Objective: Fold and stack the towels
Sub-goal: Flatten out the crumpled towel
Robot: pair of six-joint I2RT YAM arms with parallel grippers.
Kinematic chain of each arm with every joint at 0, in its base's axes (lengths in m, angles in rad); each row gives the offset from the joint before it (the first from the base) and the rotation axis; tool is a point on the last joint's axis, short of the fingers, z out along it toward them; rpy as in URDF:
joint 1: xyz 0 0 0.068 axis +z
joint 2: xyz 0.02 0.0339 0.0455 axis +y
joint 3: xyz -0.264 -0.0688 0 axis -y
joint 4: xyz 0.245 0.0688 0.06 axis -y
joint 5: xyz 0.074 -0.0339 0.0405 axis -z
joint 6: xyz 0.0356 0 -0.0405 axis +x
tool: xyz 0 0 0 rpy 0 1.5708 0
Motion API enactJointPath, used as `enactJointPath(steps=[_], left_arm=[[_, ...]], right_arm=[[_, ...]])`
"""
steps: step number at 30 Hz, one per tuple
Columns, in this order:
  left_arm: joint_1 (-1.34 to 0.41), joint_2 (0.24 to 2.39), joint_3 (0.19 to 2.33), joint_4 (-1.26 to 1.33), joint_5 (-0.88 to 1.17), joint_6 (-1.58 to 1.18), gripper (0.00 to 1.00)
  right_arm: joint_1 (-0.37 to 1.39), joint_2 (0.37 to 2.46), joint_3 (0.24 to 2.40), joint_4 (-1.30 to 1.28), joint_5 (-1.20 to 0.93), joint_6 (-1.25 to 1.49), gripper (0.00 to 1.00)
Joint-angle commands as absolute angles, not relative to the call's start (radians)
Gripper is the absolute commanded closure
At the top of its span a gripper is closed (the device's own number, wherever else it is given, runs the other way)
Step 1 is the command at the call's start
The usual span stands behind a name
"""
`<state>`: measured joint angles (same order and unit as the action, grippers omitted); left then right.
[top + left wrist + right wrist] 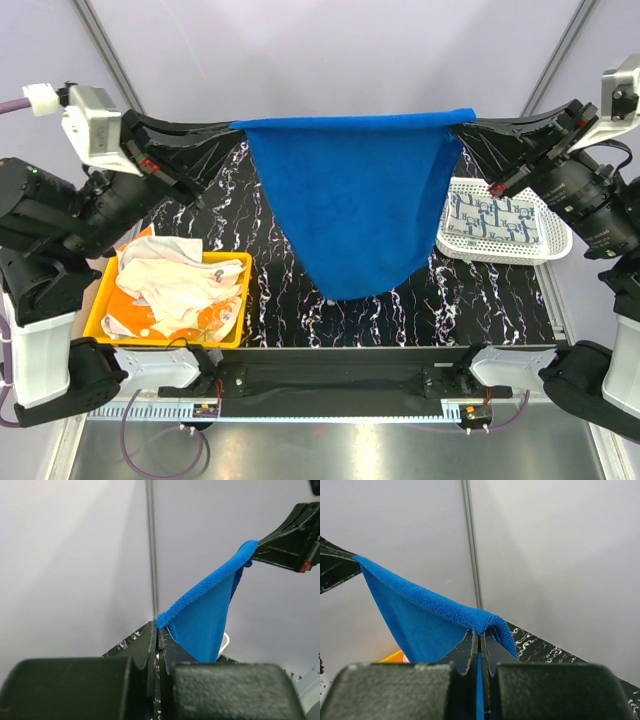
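I am holding the blue towel [350, 200] up in the air with both arms. My left gripper [232, 127] is pinching its upper left corner, and the jaws are pressed together with only the cloth between them. My right gripper [468, 122] is doing the same at the upper right corner, its jaws closed tight on the cloth. The upper edge is running almost straight between my two grippers. The rest is hanging down in a rounded point over the middle of the table [280, 300]. I cannot tell whether the lowest tip is touching the surface.

The table is black with thin white veins, like marble. On its left side a yellow bin [160, 340] is standing, and crumpled towels [175, 285], off-white and orange-patterned, are lying in it in a heap. On the right side a white basket [500, 255] with many small holes is standing, and a folded towel [495, 220], white with a blue pattern, is lying flat inside it. In the top view the blue towel is hanging between these two.

Behind the table, pale grey walls are closing the space, and thin grey bars [100, 45] are running slanted in the upper corners. A shiny metal plate [320, 455] is lying at the near edge, between my bases.
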<state>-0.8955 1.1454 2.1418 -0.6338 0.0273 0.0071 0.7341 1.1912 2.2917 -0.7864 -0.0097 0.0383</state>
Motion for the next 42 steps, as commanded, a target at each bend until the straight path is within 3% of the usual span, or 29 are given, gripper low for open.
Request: enactJointPath(steps=[1,9,17,19,21,26,31,38,42], left_arm=[[-0.888,1.097,2.221,-0.514,0.049,0.018,1.0],[-0.888,1.1,2.244,-0.485,0.003,0.011,1.0],[-0.884,1.192,2.171,-0.459,-0.237,0.086,1.0],[-0.8,1.227,2.154,-0.45,-0.207,0.072,1.0],[-0.606,1.293,2.122,-0.44,-0.027,-0.068,1.0],[-0.418,1.449,2.007,-0.298,0.185,-0.223,1.0],[-0.281,1.767,2.043,-0.149,0.319,-0.319,1.0],[-0.163,2.169,2.33,-0.133,0.388,-0.412,1.0],[-0.147,2.206,2.278,-0.072,0.414,-0.44,1.0]], right_arm=[[0.724,1.157,2.35,-0.787,0.012,0.049,1.0],[0.726,1.146,2.359,-0.769,0.008,0.072,1.0],[0.724,1.255,2.24,-0.741,0.179,0.012,1.0],[0.724,1.307,2.205,-0.704,0.245,-0.032,1.0],[0.672,1.351,2.168,-0.674,0.25,-0.048,1.0],[0.378,1.538,2.103,-0.556,-0.087,0.086,1.0],[0.18,1.908,2.216,-0.468,-0.348,0.221,1.0],[0.104,2.36,2.594,-0.473,-0.477,0.342,1.0],[0.103,2.369,2.504,-0.405,-0.494,0.357,1.0]])
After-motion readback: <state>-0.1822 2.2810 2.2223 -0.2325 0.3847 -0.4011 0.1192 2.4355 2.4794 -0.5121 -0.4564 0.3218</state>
